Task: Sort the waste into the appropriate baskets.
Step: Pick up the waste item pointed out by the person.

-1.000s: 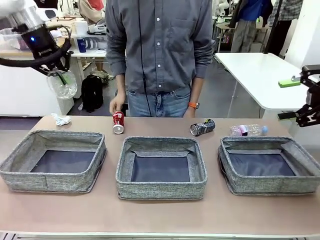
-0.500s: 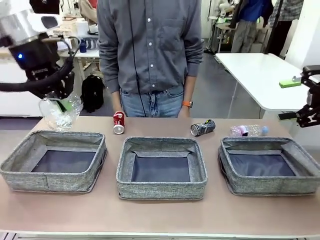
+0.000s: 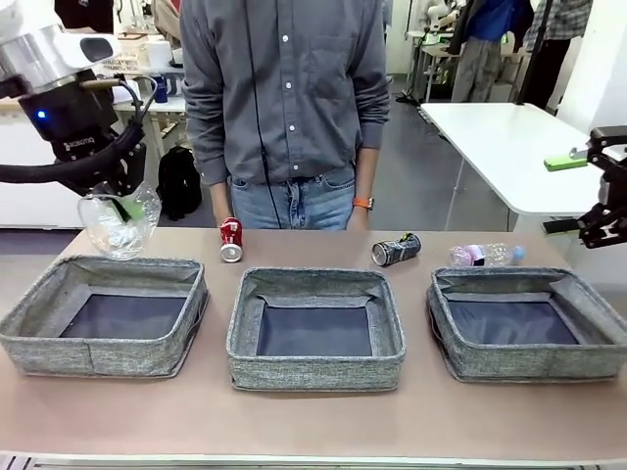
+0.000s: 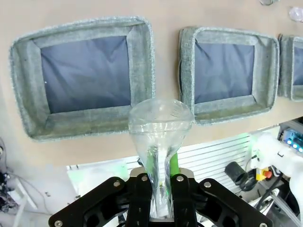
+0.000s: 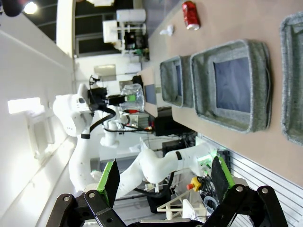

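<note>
Three baskets sat in a row on the table [image 3: 313, 421], nearer its front edge: the left basket [image 3: 59, 338], the middle one [image 3: 313, 370] and the right one [image 3: 534, 367], each showing a bare dark bottom. The left gripper [image 3: 121, 206] pinched a clear cup [image 3: 118, 225] by its narrow end, hanging above the left basket's far rim. The right gripper [image 5: 165, 176] waited off the table's right edge, fingers spread wide on nothing. Along the far edge lay a pink-label bottle [image 3: 485, 256], a dark can [image 3: 396, 250], a red can [image 3: 231, 240] and a wad [image 5: 165, 31]. We judged the step a carry-and-drop. Next, the cup needed bringing over the basket's middle before the fingers let go.
</note>
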{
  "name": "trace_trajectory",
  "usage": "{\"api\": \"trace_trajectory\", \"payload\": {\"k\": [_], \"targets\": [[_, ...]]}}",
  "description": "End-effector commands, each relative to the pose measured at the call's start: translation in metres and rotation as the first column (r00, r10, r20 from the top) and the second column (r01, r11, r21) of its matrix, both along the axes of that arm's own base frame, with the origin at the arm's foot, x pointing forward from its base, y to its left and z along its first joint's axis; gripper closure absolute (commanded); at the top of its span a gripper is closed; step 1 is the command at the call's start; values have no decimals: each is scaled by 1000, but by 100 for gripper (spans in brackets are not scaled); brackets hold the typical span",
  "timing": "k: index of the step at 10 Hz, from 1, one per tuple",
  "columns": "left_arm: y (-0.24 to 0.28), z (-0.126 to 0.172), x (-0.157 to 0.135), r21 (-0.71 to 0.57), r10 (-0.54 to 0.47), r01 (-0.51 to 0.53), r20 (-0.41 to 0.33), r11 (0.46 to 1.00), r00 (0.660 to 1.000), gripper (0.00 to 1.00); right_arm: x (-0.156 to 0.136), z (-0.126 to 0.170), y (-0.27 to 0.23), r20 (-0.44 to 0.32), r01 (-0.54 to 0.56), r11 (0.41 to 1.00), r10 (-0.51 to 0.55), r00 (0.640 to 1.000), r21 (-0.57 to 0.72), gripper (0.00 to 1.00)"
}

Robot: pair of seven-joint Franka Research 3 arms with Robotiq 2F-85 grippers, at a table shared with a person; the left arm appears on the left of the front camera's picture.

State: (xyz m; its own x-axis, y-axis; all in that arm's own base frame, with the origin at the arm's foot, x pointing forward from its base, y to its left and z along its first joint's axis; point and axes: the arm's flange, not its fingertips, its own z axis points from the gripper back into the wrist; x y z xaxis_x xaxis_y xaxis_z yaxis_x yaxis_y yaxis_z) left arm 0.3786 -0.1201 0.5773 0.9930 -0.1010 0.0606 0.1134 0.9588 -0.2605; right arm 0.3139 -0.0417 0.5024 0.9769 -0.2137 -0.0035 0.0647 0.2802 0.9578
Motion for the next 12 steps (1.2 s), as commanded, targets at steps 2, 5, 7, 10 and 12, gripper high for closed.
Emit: {"api": "trace_trajectory", "payload": {"k": [2,5,7,10,12], "targets": [[-70,48,-7,15,71,-71,-14,997,997,91,1,2,1,-4,-1,1000,1,1000,3,0],[-178,122,-9,60,226,-222,-70,973,972,91,1,2,1,-4,-1,1000,1,1000,3,0],[-229,150,0,104,191,-183,-77,978,978,91,1,2,1,-4,-1,1000,1,1000,3,0],[-289,178,12,150,86,-79,-35,986,996,91,1,2,1,-4,-1,1000,1,1000,3,0],[-300,186,18,184,61,-54,-34,981,998,91,1,2,1,-4,-1,1000,1,1000,3,0]]}}
